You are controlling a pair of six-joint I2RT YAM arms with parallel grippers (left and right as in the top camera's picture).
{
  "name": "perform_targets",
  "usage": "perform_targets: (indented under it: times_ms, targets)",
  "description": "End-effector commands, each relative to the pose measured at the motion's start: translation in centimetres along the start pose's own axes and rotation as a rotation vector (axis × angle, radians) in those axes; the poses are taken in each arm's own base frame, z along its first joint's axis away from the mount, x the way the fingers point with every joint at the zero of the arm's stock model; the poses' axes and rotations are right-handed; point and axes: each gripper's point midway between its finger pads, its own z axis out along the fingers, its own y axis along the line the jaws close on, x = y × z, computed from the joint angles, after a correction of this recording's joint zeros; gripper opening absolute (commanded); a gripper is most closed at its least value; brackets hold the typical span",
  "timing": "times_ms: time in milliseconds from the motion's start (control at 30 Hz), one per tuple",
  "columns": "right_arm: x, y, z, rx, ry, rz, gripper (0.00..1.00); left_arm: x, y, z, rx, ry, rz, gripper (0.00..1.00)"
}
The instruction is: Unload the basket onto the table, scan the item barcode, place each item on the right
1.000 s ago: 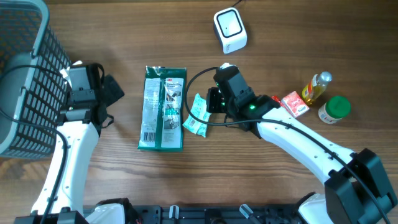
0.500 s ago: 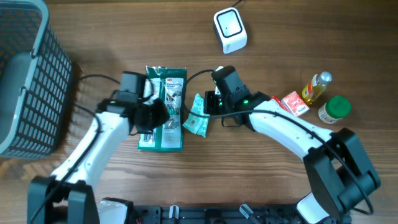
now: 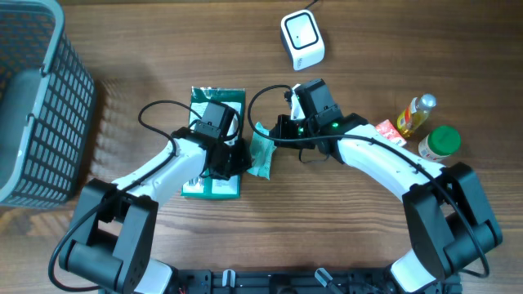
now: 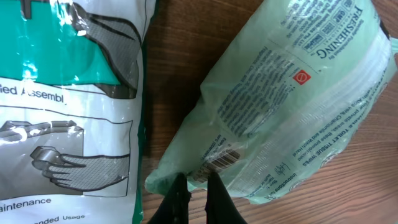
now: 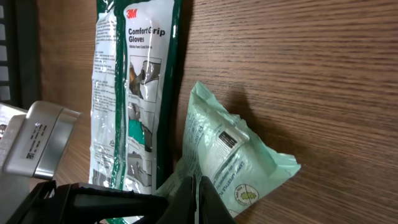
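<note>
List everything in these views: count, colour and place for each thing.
basket: one, grey mesh, far left
scanner: one, white, top centre
glove pack: one, dark green and white, flat at centre
pale green packet: one, just right of the glove pack, tipped up
small box: one, red, right side
bottle: one, yellow, right of the box
jar: one, white with green lid, far right
table: one, brown wood
left fingers: one pair, black, shut on the packet's corner
right fingers: one pair, black, shut on the packet's edge
</note>
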Motion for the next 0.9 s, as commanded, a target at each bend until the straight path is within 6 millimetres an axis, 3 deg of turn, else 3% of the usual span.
perform_targets:
  times_ms: [0, 367, 500, 567, 733, 867]
  targets:
    - [1.5, -0.4, 0.8, -0.011, 0.053, 0.010, 0.04, 0.5, 0.3, 0.6, -0.003, 0.020, -0.017, 0.04]
    - [2.8, -2.1, 1.9, -0.022, 0.023, 0.007, 0.04, 0.2, 0.6, 0.6, -0.019, 0.004, -0.015, 0.04]
    - [1.8, 0.2, 1.7, -0.134, -0.004, 0.009, 0.04, 0.2, 0.6, 0.6, -0.019, 0.003, -0.015, 0.04]
    - [1.3, 0.4, 1.7, -0.140, -0.023, 0.009, 0.04, 0.2, 0.6, 0.6, -0.020, 0.003, -0.015, 0.04]
    - [1.3, -0.8, 2.0, -0.082, -0.033, 0.028, 0.04, 0.1, 0.7, 0.6, -0.026, -0.001, -0.015, 0.04]
    - [2.7, -2.5, 3.8, -0.033, 0.015, 0.059, 0.04, -0.2, 1.0, 0.5, -0.046, -0.017, -0.015, 0.04]
